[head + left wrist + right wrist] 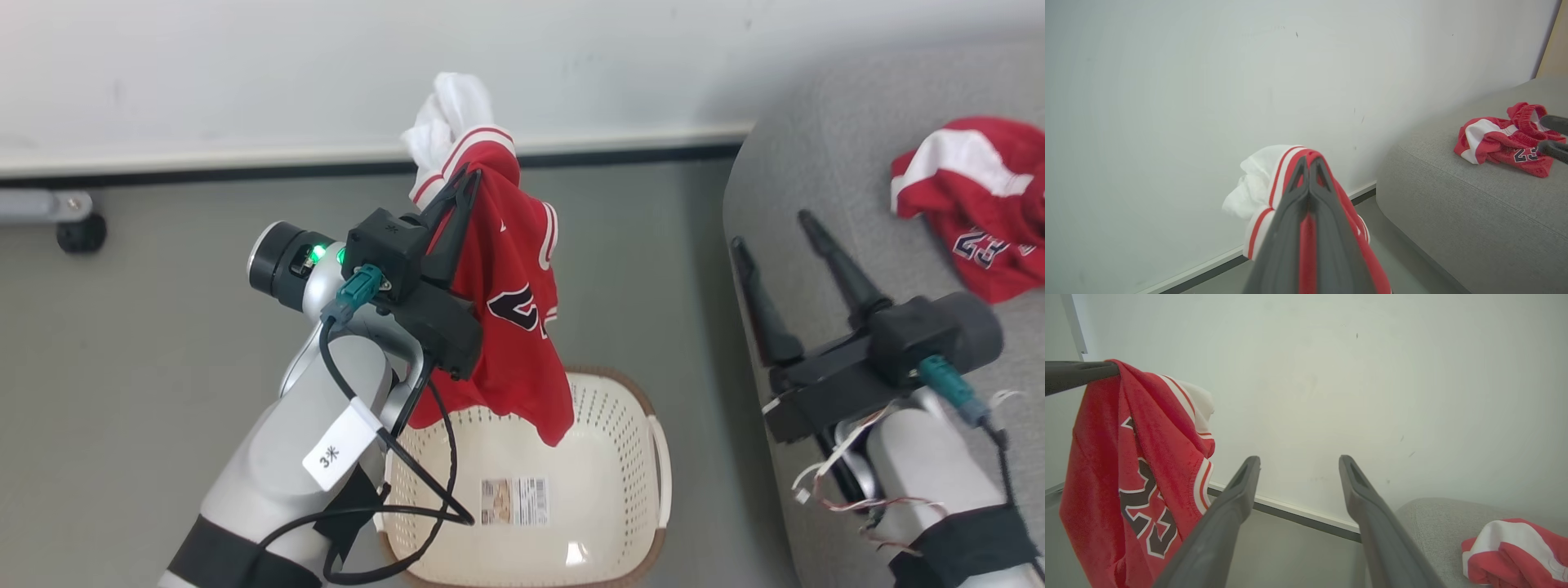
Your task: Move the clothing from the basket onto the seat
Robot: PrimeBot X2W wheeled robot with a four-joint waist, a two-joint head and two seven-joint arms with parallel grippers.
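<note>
**Last garment on its way.** A red basketball jersey [514,327] is held aloft by the left gripper [469,173]. Its jaws are closed tight on a bunch of red cloth and white trim near the garment's top. The rest is left hanging over the cream laundry basket [657,457]; whether the lowest corner is clear of the rim cannot be told from above. The basket sits at 6 o'clock in the head view, and nothing but a printed label [514,500] is visible inside it. The grey seat [824,163] is found at 3 o'clock of the basket. The red shorts [980,220] numbered 23 are already laid on it in a crumpled heap, toward 2 o'clock of the view. The right gripper [773,230] is moving over the seat's near edge, jaws spread wide with nothing between them.

The step in hand is judged to be the carrying-over of the last garment, which is raised from the basket but not yet brought to the cushion. A handover to the right gripper is called for next. The hem must be kept high enough to pass the basket's rim and the seat's rounded edge before a release over bare upholstery. The trailing cloth could be snagged on the approaching right fingers.
</note>
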